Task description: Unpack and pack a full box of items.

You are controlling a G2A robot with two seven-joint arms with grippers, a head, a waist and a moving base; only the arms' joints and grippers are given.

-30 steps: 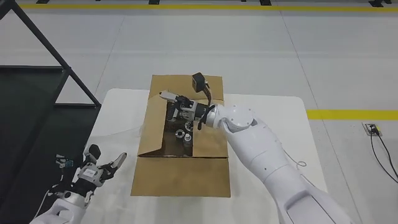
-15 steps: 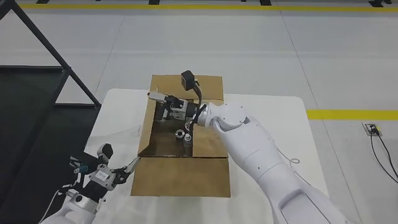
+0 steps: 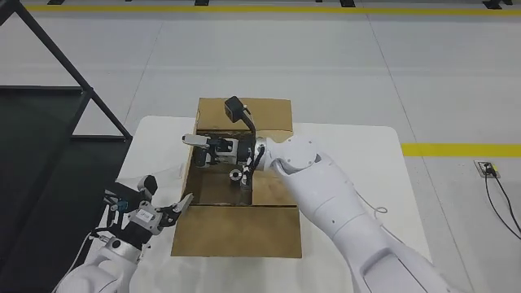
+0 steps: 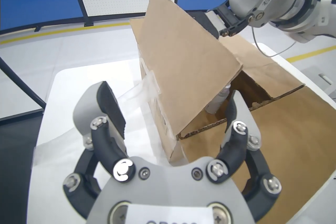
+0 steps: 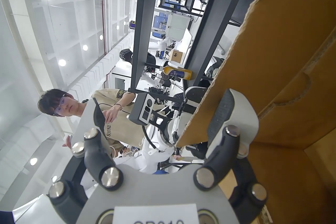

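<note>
While working the raised side flap [image 4: 183,59] of the box [image 3: 236,232] on the table [image 3: 155,142] with the right gripper [image 5: 160,101] spread and empty (one pad [image 5: 220,109] inside the cardboard edge), probably needed a slow outward fold, with the left gripper [image 4: 170,93], also unclenched, held clear.

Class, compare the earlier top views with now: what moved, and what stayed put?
The right gripper slid across the box to its left flap, which now stands between its open jaws. The left gripper, open, moved in toward the box's near corner. Nothing was grasped or released. The box and bottles stayed put.
</note>
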